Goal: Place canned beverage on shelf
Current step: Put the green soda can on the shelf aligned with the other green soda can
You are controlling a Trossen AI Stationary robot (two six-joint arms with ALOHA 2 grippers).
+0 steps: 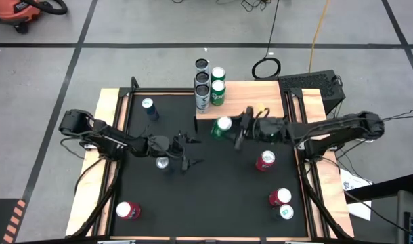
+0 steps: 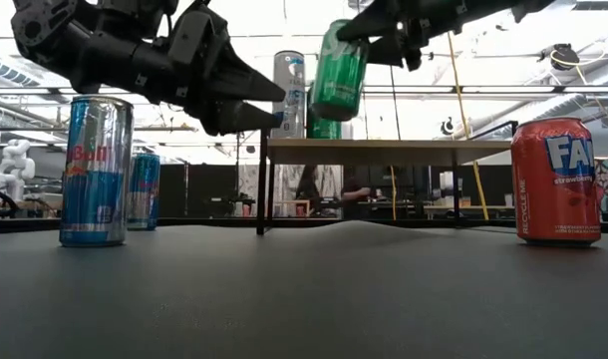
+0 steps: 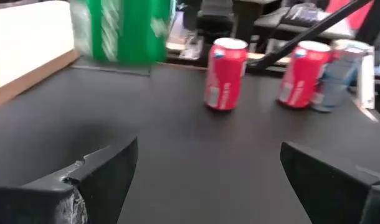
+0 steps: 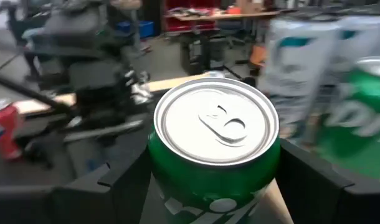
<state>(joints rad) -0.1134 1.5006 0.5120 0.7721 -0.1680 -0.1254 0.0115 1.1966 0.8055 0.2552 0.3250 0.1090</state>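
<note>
The right gripper (image 1: pixel 228 130) holds a green can (image 1: pixel 223 126) w/ its fingers (image 4: pixel 305 180) closed on the can's sides, one each side. In the low view the green can (image 2: pixel 338 72) hangs in the air, tilted, above the level of the shelf top, nothing under it. From above it sits just off the shelf's near left corner, over the black counter (image 1: pixel 213 190), not over the plank.

The shelf (image 1: pixel 250 102) stands at the far edge of the counter, light wood top on thin black legs. On its left end: three tall silver cans (image 1: pixel 202 85) and two green cans w/ white lettering (image 1: pixel 217 88), upright, close together.

The left gripper (image 1: pixel 186 150) hovers over the counter's left-centre, fingers (image 3: pixel 103 171) spread wide w/ nothing between them. A blue-and-silver can (image 1: pixel 163 163) stands right below/beside that arm; can't tell if they touch.

Other cans on the counter: a blue one (image 1: pixel 149 106) far left, a red one (image 1: pixel 128 211) near left corner, a red one (image 1: pixel 265 160) right of centre, and a red (image 1: pixel 281 197) plus teal-topped one (image 1: pixel 286 211) just beside each other near right.
</note>
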